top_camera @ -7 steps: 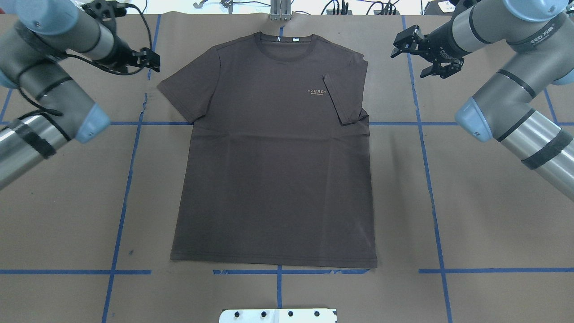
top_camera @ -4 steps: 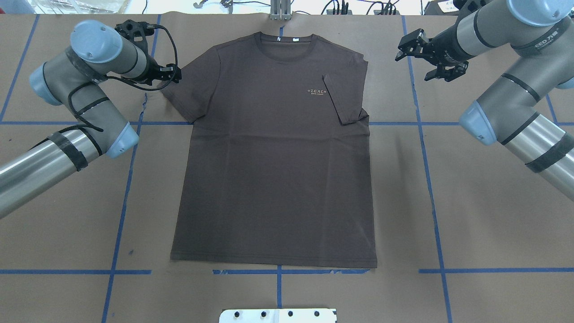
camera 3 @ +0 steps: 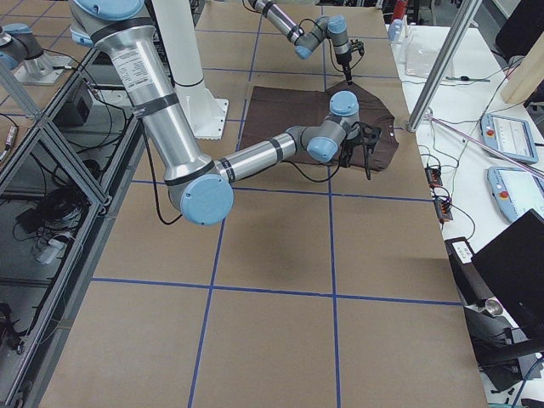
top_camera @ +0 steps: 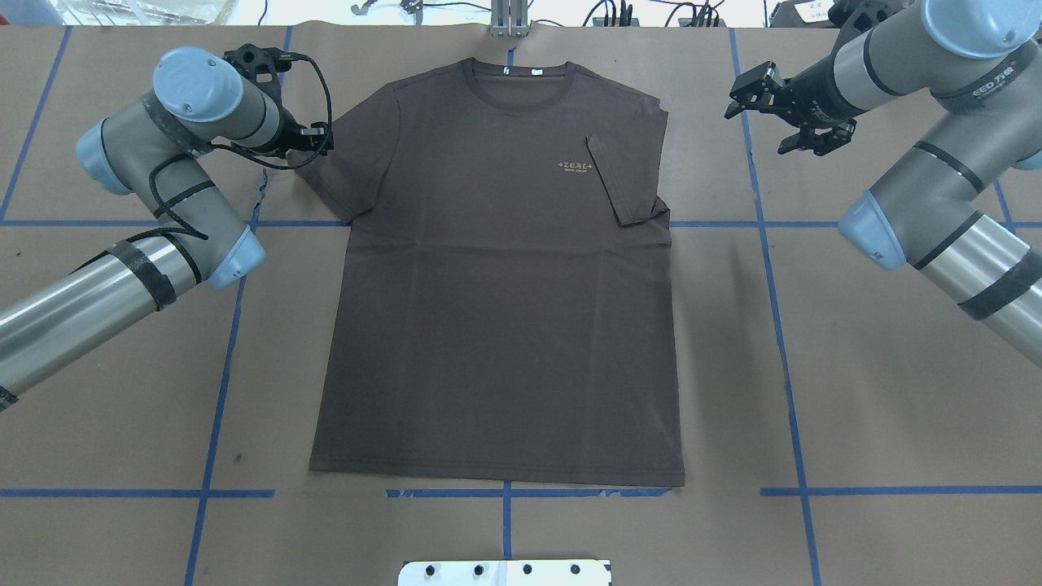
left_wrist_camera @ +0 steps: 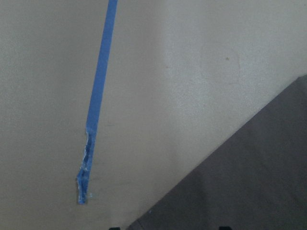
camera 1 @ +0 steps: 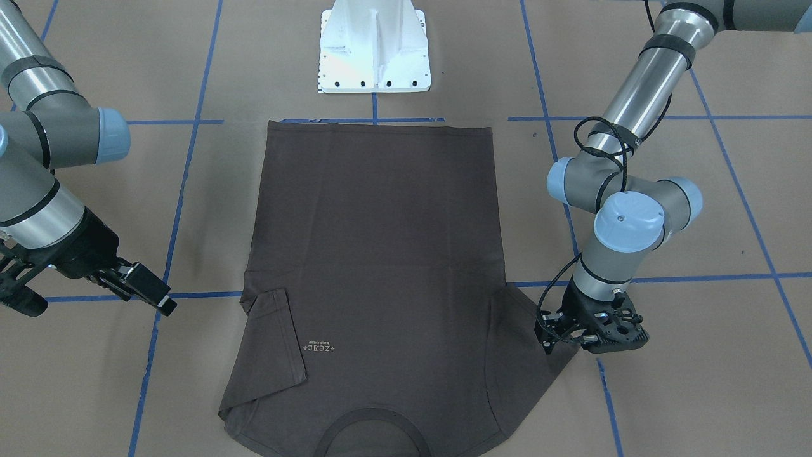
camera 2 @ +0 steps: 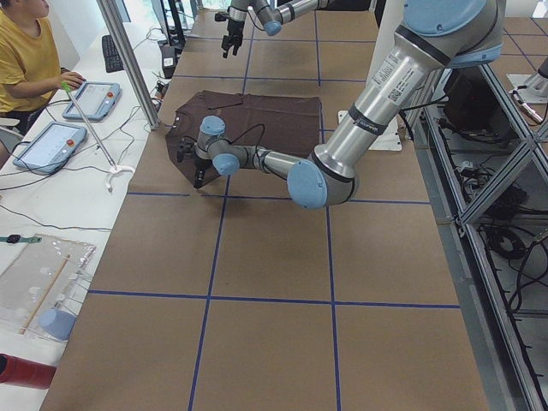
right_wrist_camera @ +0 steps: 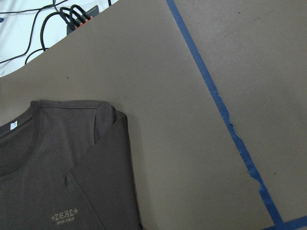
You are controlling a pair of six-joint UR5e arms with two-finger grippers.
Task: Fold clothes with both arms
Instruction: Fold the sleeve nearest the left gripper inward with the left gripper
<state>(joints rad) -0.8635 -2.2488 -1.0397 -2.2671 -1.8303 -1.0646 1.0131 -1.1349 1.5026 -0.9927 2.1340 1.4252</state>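
Note:
The dark brown T-shirt lies flat on the brown table, collar at the far edge. Its sleeve on the view's right is folded in over the chest; the other sleeve is spread out. My left gripper is low at that spread sleeve's outer edge, also seen from the front. Its fingertips stand apart at the bottom of the left wrist view, the sleeve corner between them, so it is open. My right gripper is open and empty above bare table, right of the shirt's shoulder.
The white pedestal base sits at the near edge by the hem. Blue tape lines cross the table. Cables lie beyond the far edge. An operator in yellow sits by tablets at the table's far side.
My left arm has swung in and down, bringing its gripper to the spread sleeve's edge. My right gripper has drifted slightly right, away from the shirt. The shirt has not moved.

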